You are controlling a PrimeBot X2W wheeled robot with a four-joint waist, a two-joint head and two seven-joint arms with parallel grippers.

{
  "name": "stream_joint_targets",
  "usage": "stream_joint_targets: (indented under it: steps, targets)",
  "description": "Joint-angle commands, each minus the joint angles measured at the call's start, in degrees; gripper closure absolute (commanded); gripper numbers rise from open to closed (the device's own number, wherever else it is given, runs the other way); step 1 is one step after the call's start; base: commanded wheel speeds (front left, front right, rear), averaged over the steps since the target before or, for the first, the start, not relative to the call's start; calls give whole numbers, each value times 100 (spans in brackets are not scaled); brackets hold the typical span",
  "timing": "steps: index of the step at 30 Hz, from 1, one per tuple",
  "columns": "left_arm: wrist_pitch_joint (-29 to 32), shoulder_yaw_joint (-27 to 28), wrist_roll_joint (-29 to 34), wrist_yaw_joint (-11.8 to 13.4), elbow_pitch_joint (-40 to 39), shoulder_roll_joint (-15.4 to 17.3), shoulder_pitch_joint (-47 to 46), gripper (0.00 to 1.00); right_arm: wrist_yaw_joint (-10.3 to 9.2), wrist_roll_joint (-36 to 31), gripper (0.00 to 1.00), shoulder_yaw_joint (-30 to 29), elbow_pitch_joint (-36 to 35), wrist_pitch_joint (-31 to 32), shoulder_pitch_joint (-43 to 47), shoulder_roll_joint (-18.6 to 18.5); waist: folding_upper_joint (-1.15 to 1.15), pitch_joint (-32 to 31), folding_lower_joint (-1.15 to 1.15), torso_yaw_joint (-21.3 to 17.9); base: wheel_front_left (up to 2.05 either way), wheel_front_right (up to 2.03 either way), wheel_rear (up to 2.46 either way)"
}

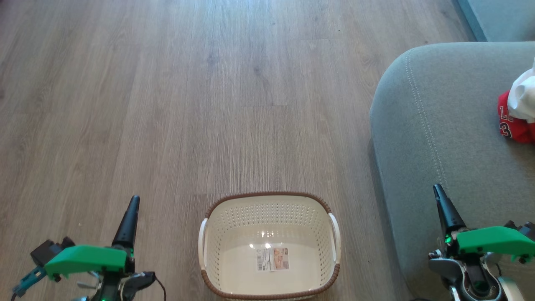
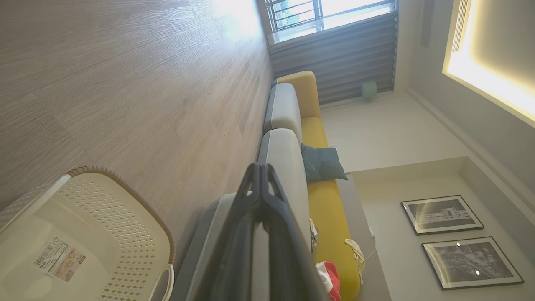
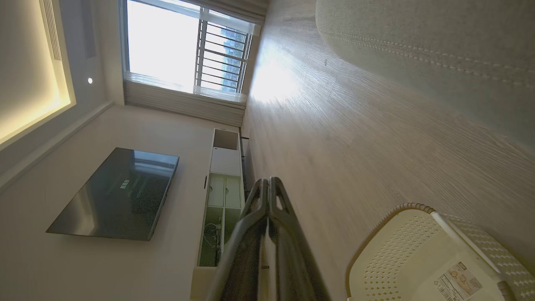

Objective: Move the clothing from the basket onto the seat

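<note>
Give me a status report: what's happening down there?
Left gripper and right gripper shut, empty. Basket holds just a sticker. Clothing lies on the seat. Nothing in the way.

The basket (image 1: 267, 215) is cream-white, its walls dotted with rows of small holes, with a brown woven-look rim (image 1: 267, 194), white handles (image 1: 335, 234) and a white printed label (image 1: 272, 258) on its bottom. The seat (image 1: 443, 142) is grey fabric with a pale line of stitching, and the clothing (image 1: 513, 125) is red with white lettering and a white panel. The floor (image 1: 167, 104) is grey-brown wood grain; the left tool (image 1: 134, 200) and right tool (image 1: 437, 189) have black fingers and bright green covers.
</note>
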Motion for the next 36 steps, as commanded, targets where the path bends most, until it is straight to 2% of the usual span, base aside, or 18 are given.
stream_joint_targets:
  steps: [1, 19, 36]
  targets:
    - [59, 236, -172, -43, -191, 27, -302, 100, -1, 176, 100, 32, -231, 56, -298, -19, 0, -2, 0, -8, 0, 0, 0]
    - [363, 415, -1273, -110, -203, 27, -367, 100, -1, 1226, 100, -190, -284, 360, -323, 75, 0, -26, 0, -101, 0, 0, 0]
    - [366, 417, -1287, -111, -204, 27, -368, 100, -1, 1227, 100, -206, -284, 375, -324, 85, 0, -26, 0, -102, 0, 0, 0]
